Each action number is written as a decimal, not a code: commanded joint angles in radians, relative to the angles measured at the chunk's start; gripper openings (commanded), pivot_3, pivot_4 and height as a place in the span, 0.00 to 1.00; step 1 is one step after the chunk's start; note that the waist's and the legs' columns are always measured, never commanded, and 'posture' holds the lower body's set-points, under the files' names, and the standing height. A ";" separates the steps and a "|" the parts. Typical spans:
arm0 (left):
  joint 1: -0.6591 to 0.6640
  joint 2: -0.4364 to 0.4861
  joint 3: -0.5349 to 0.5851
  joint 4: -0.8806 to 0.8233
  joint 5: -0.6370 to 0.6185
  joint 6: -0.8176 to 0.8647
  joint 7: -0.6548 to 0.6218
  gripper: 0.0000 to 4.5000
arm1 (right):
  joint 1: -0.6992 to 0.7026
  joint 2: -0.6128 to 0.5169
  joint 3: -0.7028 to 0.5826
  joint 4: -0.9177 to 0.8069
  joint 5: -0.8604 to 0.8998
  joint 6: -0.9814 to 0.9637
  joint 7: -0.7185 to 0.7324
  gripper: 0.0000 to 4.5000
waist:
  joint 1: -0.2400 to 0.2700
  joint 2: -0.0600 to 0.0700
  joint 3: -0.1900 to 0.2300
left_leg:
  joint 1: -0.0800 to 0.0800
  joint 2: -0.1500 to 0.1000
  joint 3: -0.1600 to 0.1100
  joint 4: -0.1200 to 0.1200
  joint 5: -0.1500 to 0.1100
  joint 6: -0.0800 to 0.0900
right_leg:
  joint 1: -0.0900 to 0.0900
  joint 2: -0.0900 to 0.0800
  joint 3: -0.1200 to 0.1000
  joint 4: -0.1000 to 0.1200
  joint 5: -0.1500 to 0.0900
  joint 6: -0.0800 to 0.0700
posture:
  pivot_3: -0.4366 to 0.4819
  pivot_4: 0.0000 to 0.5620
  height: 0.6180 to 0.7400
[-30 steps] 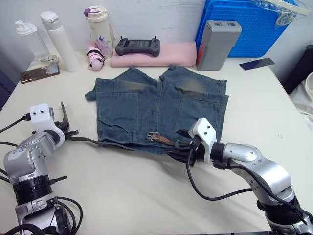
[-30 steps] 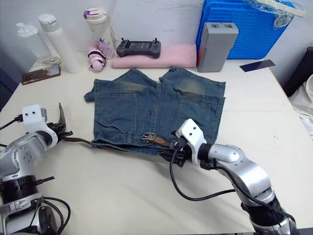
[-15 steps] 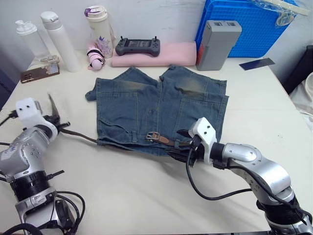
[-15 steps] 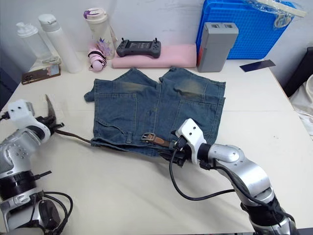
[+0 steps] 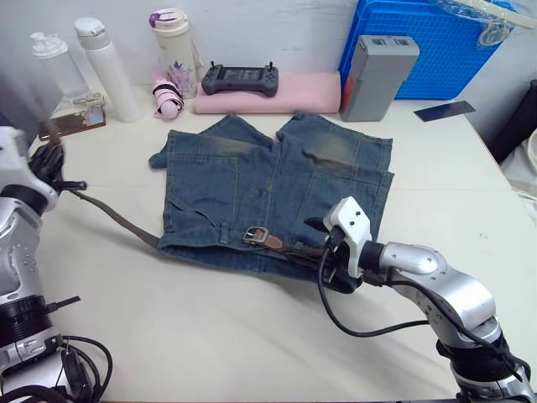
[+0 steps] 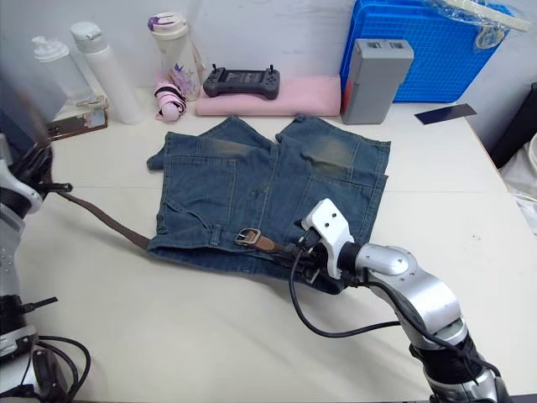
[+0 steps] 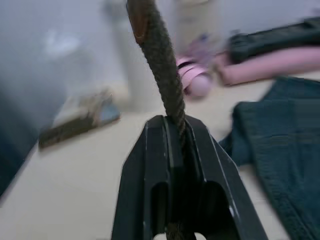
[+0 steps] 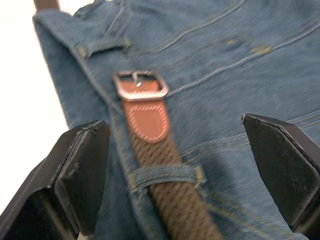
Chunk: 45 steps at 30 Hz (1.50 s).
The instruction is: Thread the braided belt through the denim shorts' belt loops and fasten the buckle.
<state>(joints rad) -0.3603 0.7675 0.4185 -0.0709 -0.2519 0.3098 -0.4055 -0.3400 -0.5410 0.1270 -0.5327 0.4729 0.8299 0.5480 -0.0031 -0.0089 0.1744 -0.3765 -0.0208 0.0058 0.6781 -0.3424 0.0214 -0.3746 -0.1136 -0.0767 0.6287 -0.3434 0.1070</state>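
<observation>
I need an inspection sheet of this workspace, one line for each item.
Surface: white table, bare at the front.
Job's things: denim shorts lie flat; braided belt passes under a belt loop; buckle unfastened on the waistband.
Clutter: bottles, controller on pink cloth, grey box, blue crate.
Grippers: left gripper shut on the belt's end; right gripper open over the waistband.
Cables: black cables along the right arm.
Surroundings: white wall.
</observation>
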 commanded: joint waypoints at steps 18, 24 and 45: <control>0.146 0.122 -0.277 0.038 0.146 -0.845 -0.397 0.01 | -0.154 -0.055 0.342 0.154 -0.716 -0.744 -0.070 1.00 | -0.002 0.003 0.002 | 0.001 0.000 0.004 -0.002 0.000 0.001 | -0.001 0.000 -0.002 0.000 0.000 0.000 | 0.48 0.27 1.00; 0.138 0.105 -0.303 0.004 0.129 -0.829 -0.421 0.01 | -0.171 0.016 0.356 0.257 -0.801 -0.933 -0.095 1.00 | -0.003 0.003 0.002 | 0.001 0.002 0.004 0.000 0.000 0.001 | -0.001 0.001 -0.004 0.001 0.000 0.000 | 0.48 0.27 1.00; 0.144 0.087 -0.308 -0.021 0.164 -0.794 -0.421 0.00 | -0.131 0.082 0.322 0.299 -0.815 -1.004 -0.008 0.01 | -0.002 0.003 0.002 | 0.001 0.001 0.003 0.002 0.000 0.001 | 0.000 0.001 -0.003 0.001 0.000 0.000 | 0.48 0.27 1.00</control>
<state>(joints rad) -0.2184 0.8520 0.0970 -0.0655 -0.0843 -0.4870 -0.8381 -0.4718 -0.4687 0.4666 -0.2211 -0.3437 -0.1559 0.5373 -0.0056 -0.0058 0.1763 -0.3760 -0.0193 0.0091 0.6799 -0.3425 0.0223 -0.3748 -0.1121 -0.0802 0.6302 -0.3435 0.1070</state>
